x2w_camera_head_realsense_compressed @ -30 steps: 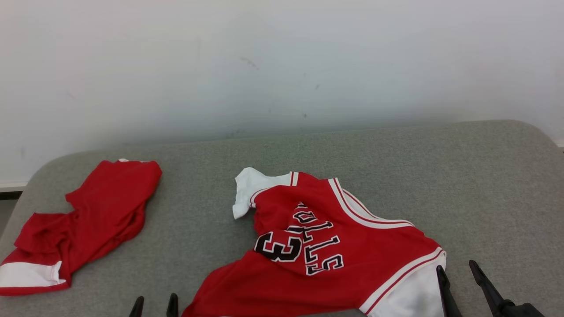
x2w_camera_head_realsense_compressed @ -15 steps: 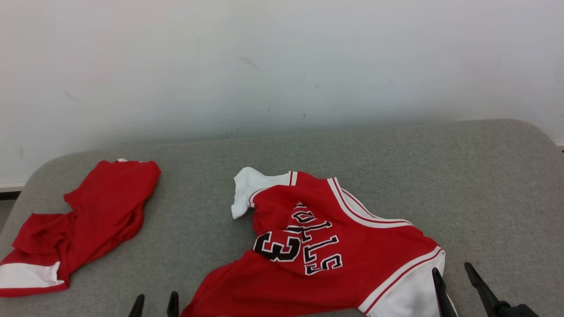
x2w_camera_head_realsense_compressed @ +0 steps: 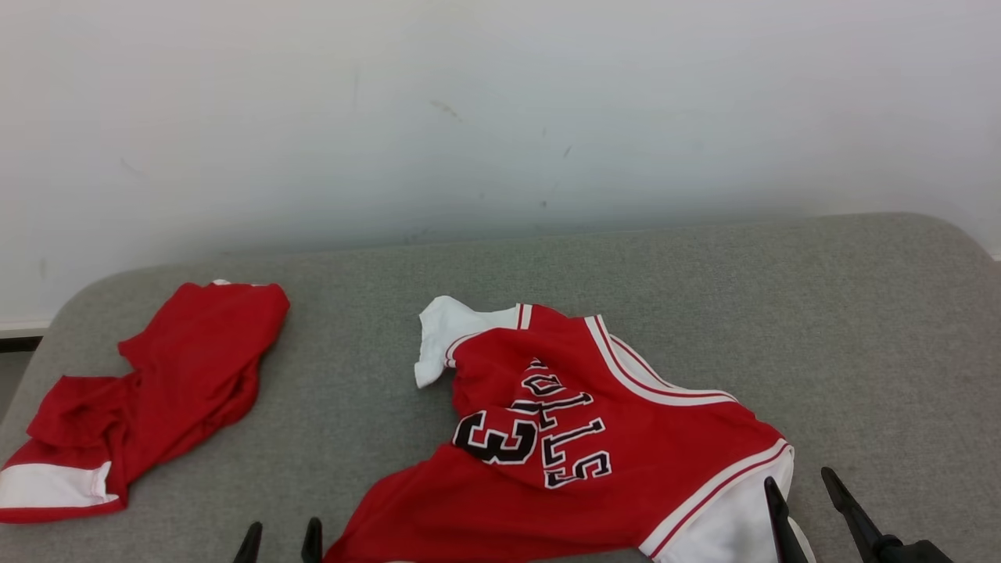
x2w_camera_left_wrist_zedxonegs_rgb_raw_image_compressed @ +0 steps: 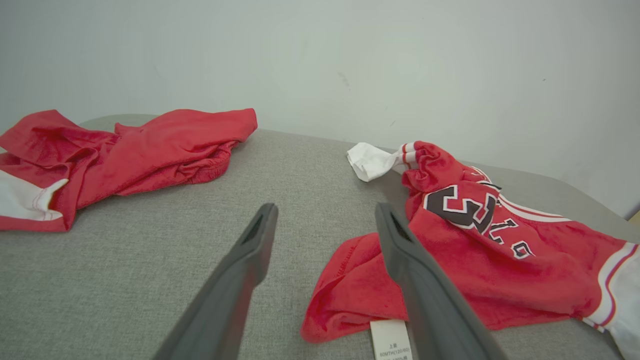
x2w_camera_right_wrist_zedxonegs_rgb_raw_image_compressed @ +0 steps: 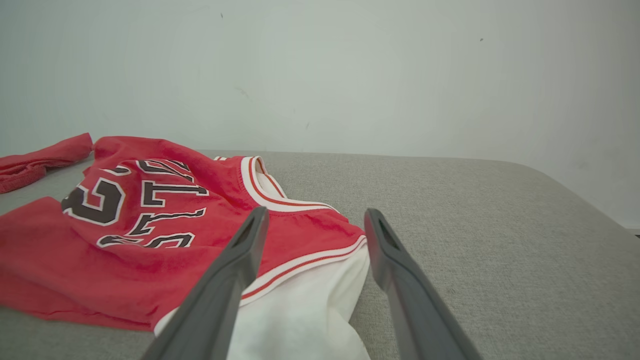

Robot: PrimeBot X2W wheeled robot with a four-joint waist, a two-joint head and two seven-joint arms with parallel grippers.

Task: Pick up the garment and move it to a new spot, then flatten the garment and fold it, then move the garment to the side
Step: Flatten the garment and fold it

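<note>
Jersey: the red top (x2w_camera_head_realsense_compressed: 579,438) with white trim, black lettering and a big 3 lay rumpled around the middle of the grey table (x2w_camera_head_realsense_compressed: 860,328), more toward the near edge. It wasn't flattened or folded.
Jersey details: a white bit (x2w_camera_head_realsense_compressed: 442,336) stuck out at its far left corner, and a white panel (x2w_camera_right_wrist_zedxonegs_rgb_raw_image_compressed: 300,310) sat at the near right corner. A small white care tag (x2w_camera_left_wrist_zedxonegs_rgb_raw_image_compressed: 391,340) poked out from under the near red hem.
Left gripper: the left gripper (x2w_camera_head_realsense_compressed: 283,528) sat at the near edge, just beside the jersey's left hem. Its fingers were spread wide with nothing between them but bare table, so it wasn't holding anything.
Right gripper: the right gripper (x2w_camera_head_realsense_compressed: 799,478) was also wide open and gripped nothing. It was right at the white panel, with the cloth's corner showing between its fingers in the wrist view. I honestly couldn't tell if a finger touched the fabric.
Other clothes: a second red piece (x2w_camera_head_realsense_compressed: 156,383) with a white band was bunched up on the table's left side, well apart from the jersey.
Background: a plain pale wall (x2w_camera_head_realsense_compressed: 500,117) with a few small marks stood behind the table.
</note>
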